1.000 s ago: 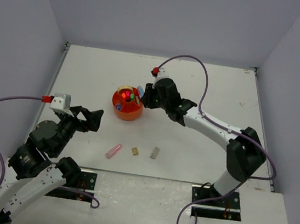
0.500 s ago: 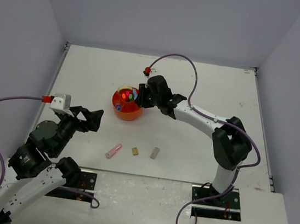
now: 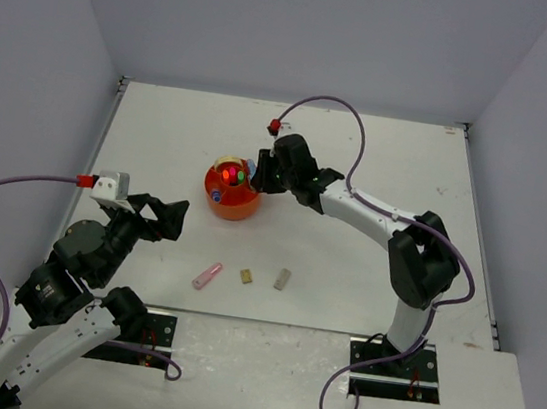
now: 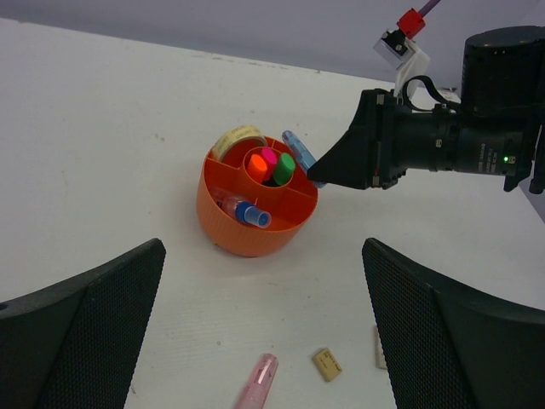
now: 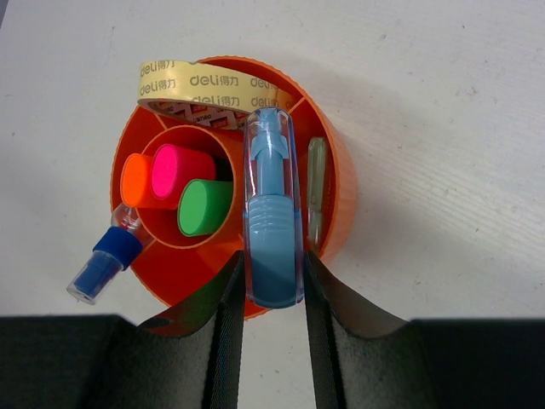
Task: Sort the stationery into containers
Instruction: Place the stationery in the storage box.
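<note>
A: Sitting where, the orange organiser (image 3: 233,207)?

B: Upright on the bench (image 3: 390,159), a little left of the middle. Its central well holds three highlighters, ends up: orange (image 5: 136,179), pink (image 5: 174,169) and green (image 5: 204,207).

A: And the outer compartments?

B: A beige tape ring (image 5: 213,85) stands on edge in one. A blue-ended piece (image 5: 102,266) leans out of another, over the rim. A pale green capsule (image 5: 316,183) lies in a third (only a sliver shows).

A: The blue capsule (image 5: 272,213)?

B: Clamped by one end in the right jaws, above the organiser. In the wrist view it lies between the central well and the pale green capsule. Whether it touches the plastic, I cannot tell.

A: Anything loose?

B: A pink capsule (image 3: 208,276), a tan block (image 3: 246,276) and a grey block (image 3: 282,279), in a row nearer the arms' bases, each apart from the next.

A: The left jaws?

B: Spread wide, gripping nothing, off to the left and well apart from the organiser, facing it.
</note>
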`<state>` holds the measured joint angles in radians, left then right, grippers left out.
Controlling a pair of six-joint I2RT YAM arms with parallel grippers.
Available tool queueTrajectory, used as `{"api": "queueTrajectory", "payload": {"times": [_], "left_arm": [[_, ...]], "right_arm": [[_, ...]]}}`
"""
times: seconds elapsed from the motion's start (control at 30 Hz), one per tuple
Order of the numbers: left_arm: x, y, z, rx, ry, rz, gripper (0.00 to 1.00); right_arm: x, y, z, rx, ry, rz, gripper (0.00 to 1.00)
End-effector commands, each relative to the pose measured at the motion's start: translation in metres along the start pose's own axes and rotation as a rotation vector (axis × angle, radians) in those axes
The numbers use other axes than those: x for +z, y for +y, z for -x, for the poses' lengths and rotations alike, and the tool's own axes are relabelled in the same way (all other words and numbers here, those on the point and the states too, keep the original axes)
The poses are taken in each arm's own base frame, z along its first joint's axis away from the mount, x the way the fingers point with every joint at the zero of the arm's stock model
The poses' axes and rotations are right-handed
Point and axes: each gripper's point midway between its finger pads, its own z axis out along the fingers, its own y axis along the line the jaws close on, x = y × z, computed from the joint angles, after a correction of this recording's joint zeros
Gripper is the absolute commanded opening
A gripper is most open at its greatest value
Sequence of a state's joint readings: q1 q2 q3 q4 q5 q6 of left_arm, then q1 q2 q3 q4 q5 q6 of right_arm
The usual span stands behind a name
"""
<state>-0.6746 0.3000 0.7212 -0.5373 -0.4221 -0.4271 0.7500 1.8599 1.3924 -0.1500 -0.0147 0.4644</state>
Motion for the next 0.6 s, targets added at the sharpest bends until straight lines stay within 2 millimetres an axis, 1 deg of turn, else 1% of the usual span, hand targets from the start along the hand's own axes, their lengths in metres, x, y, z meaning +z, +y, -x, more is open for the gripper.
{"api": "queueTrajectory", "payload": {"times": [0.0, 0.03, 0.13, 0.23, 0.3, 0.37, 0.43, 0.53, 0.57], "left_arm": [[0.005, -0.002, -0.003, 0.012, -0.001, -0.010, 1.00], [0.005, -0.002, -0.003, 0.012, 0.000, -0.010, 1.00], [0.005, -0.003, -0.003, 0.012, -0.001, -0.012, 1.00], [0.005, -0.002, -0.002, 0.011, -0.003, -0.010, 1.00], [0.005, -0.003, -0.002, 0.011, -0.003, -0.011, 1.00], [0.005, -0.002, -0.003, 0.012, -0.002, -0.010, 1.00], [0.005, -0.002, -0.002, 0.011, -0.003, -0.010, 1.00], [0.005, -0.002, -0.002, 0.011, -0.005, -0.009, 1.00], [0.004, -0.001, -0.002, 0.010, -0.007, -0.006, 1.00]], "right_arm": [[0.001, 0.004, 0.024, 0.016, -0.046, 0.006, 0.21], [0.003, 0.003, 0.024, 0.015, -0.043, 0.005, 0.22], [0.008, 0.005, 0.024, 0.012, -0.035, 0.011, 0.29], [0.011, 0.003, 0.022, 0.014, -0.030, 0.004, 0.41], [0.010, 0.004, 0.023, 0.014, -0.029, 0.007, 0.45], [0.010, 0.004, 0.023, 0.014, -0.032, 0.004, 0.53], [0.007, 0.003, 0.024, 0.013, -0.034, 0.001, 0.54], [-0.003, 0.004, 0.028, 0.012, -0.052, 0.003, 0.53], [-0.010, 0.006, 0.030, 0.014, -0.062, 0.009, 0.52]]}}
